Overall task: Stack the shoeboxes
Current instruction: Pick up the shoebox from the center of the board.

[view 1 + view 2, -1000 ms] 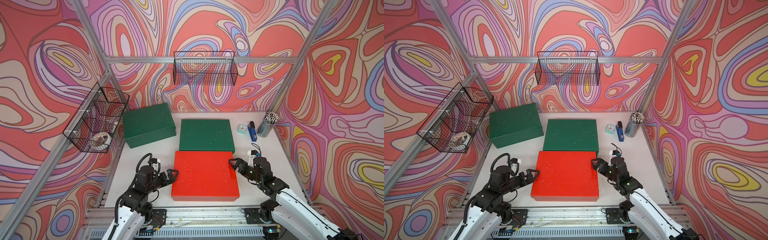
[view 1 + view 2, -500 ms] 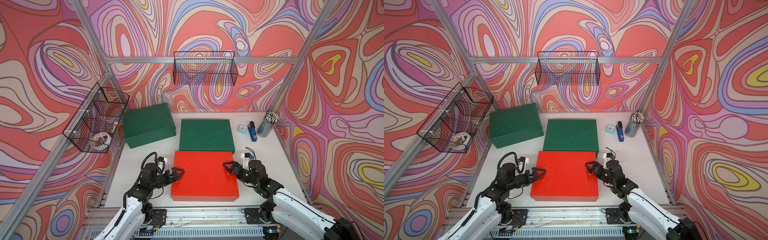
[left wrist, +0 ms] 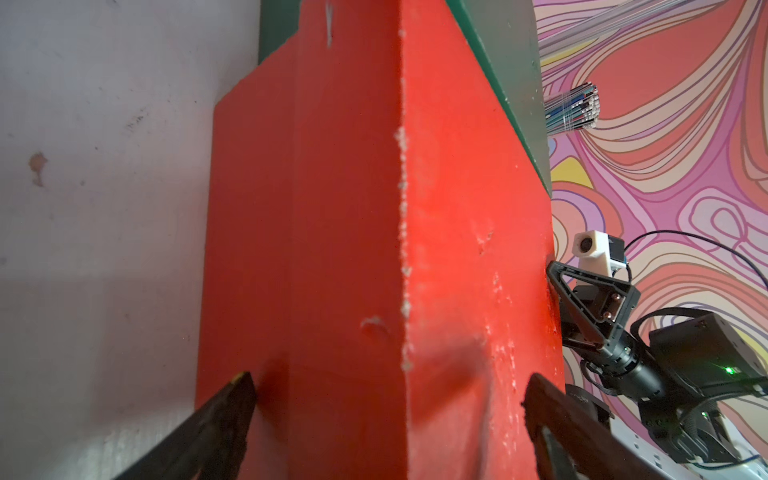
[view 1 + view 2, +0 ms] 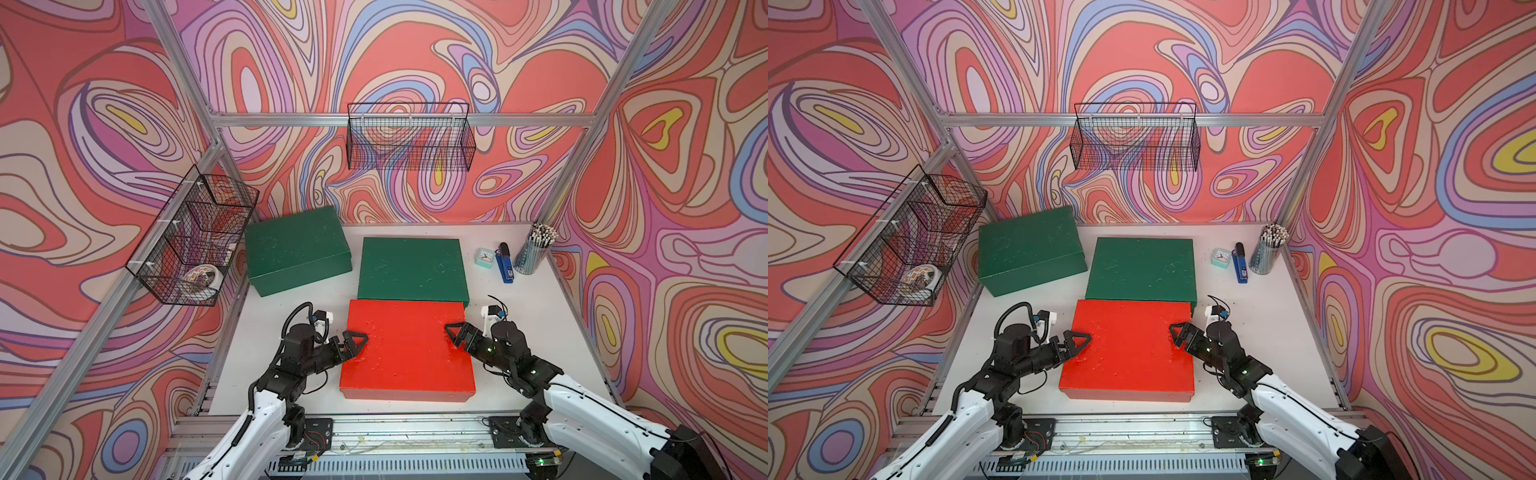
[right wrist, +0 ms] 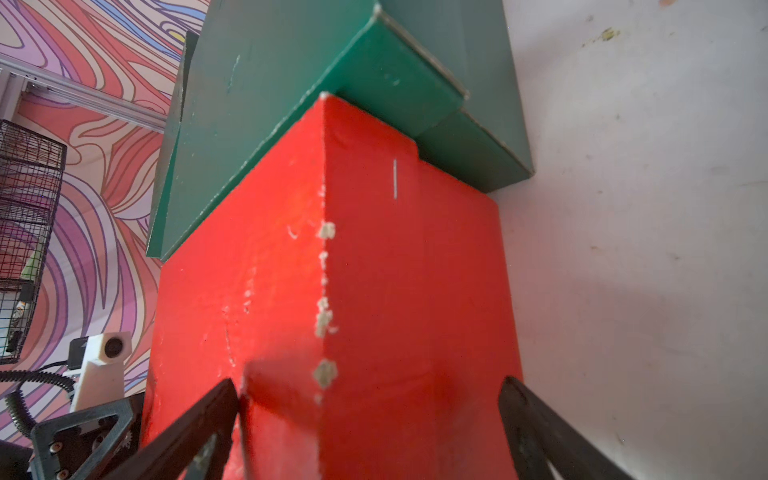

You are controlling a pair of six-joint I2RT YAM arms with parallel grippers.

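Your white table [image 4: 519, 291] carries all three shoeboxes, none stacked yet: a dark green box [image 4: 297, 249] at the back left, a second green box [image 4: 411, 270] in the centre, and the red shoebox [image 4: 407, 353] in front, butting against it. Expect light, stiff cardboard whose lid may lift off, so take it by both short ends, below the lid. There your left gripper [image 4: 353, 343] and right gripper [image 4: 455, 334] straddle the top edges, fingers spread wide, clamping nothing.

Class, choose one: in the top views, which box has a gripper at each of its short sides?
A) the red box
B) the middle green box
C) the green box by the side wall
A: the red box lies between the left gripper and the right gripper, one at each short side.
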